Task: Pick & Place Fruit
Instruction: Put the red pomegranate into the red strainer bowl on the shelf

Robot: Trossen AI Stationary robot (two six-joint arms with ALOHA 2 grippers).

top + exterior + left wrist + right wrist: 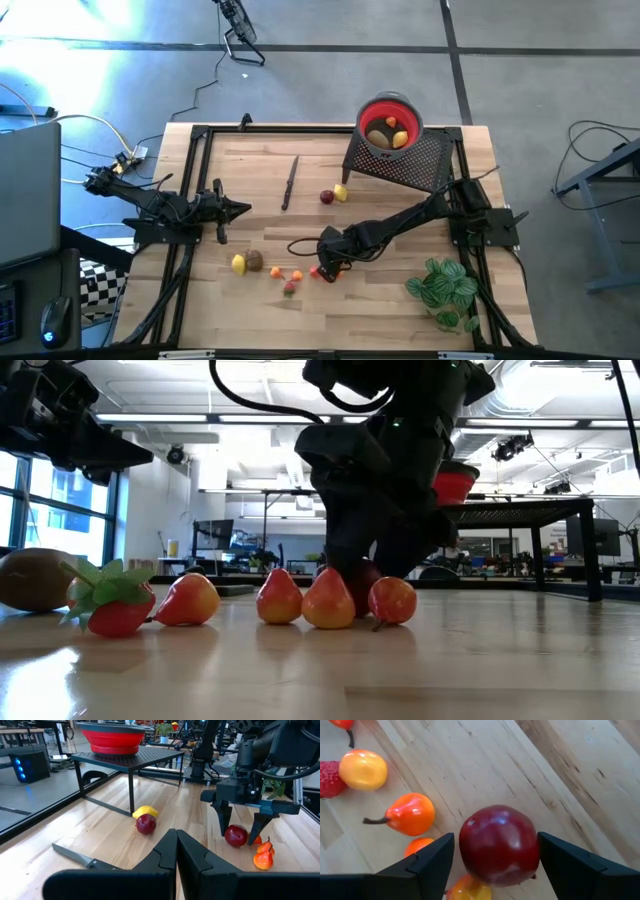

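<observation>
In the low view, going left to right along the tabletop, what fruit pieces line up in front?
Brown kiwi at the left edge → strawberry with green leaves → orange-red pear → second small pear → yellow-orange pear → small red apple. The dark red apple behind these sits under the open right gripper, so its place is unclear.

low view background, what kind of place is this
Likely a robotics lab or workshop: an open hall with ceiling strip lights, monitors on desks, and a wooden worktable carrying two robot arms among toy fruit.

Apple [499, 845] between right end effector [495, 857] fingers, on table [380, 310].
</observation>
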